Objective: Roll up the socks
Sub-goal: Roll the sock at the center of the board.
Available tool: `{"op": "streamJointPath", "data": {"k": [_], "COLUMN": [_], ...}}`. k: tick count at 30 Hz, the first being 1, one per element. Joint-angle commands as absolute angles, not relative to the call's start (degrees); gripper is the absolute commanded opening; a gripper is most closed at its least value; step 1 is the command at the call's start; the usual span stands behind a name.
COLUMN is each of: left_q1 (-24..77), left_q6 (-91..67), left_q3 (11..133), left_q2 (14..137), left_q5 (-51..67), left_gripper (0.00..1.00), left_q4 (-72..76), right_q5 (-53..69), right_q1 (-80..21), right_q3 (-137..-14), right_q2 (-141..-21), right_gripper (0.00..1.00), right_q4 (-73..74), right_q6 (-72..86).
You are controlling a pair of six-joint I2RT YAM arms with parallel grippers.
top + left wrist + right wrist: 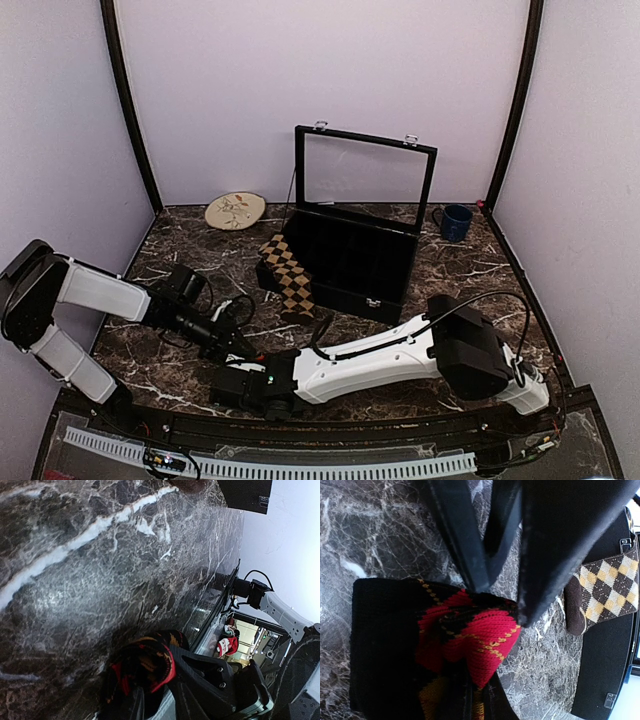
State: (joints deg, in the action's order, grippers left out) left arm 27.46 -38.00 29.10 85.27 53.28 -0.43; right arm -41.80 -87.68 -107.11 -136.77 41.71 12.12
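Observation:
The red, orange and black argyle sock (pixel 470 635) is bunched on the marble table near the front edge, with its black cuff to the left. My right gripper (pixel 475 702) is shut on its lower fold. My left gripper (pixel 150 695) is part open over the same sock (pixel 145 665), and its black fingers (pixel 460 535) come down onto the sock's top edge. In the top view the left gripper (pixel 240 350) and the right gripper (pixel 235 385) meet and hide the sock. The tan-brown and black sock (pixel 288 275) lies flat against the black case and also shows in the right wrist view (pixel 605 587).
The black glass-lidded case (pixel 360 270) stands open at mid table. A blue mug (pixel 455 222) is at the back right and a cream plate (pixel 235 210) at the back left. The right arm stretches across the front of the table.

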Motion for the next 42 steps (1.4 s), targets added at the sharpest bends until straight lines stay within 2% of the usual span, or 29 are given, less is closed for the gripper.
{"op": "streamJointPath", "data": {"k": [1,18,26,31,35,40,42], "left_q1": [28.2,31.26,32.31,32.38,32.4,32.43,32.42], "left_q6": [-38.55,-42.27,-41.73,-40.75,-40.39,-38.7,-38.42], "left_q3": [28.54,29.07,29.11,29.41,29.16,29.46,29.02], "left_q2": [86.39,89.72,91.73,91.51,91.33,91.84,91.5], "left_q5": [53.56,54.21,53.31,51.06,48.31,44.79,43.27], "left_gripper": [0.25,0.25,0.0,0.0,0.0,0.0,0.0], "left_q4": [0.72,6.12,6.62,4.97,3.69,1.12,0.6], "right_q5": [-34.66,-34.64,-34.55,-34.79,-35.1,-35.11,-34.83], "right_q1": [-87.71,-87.63,-87.65,-87.63,-87.54,-87.13,-86.95], "right_q3": [-105.12,-105.12,-105.12,-105.04,-104.5,-102.35,-100.67], "right_q2": [-137.64,-137.63,-137.92,-137.78,-137.29,-134.64,-133.0], "right_gripper": [0.0,0.0,0.0,0.0,0.1,0.31,0.36], "right_q4": [40.81,39.59,38.6,38.09,38.25,38.14,37.74], "right_q6": [13.38,12.23,12.12,12.39,13.16,16.52,18.08]}}
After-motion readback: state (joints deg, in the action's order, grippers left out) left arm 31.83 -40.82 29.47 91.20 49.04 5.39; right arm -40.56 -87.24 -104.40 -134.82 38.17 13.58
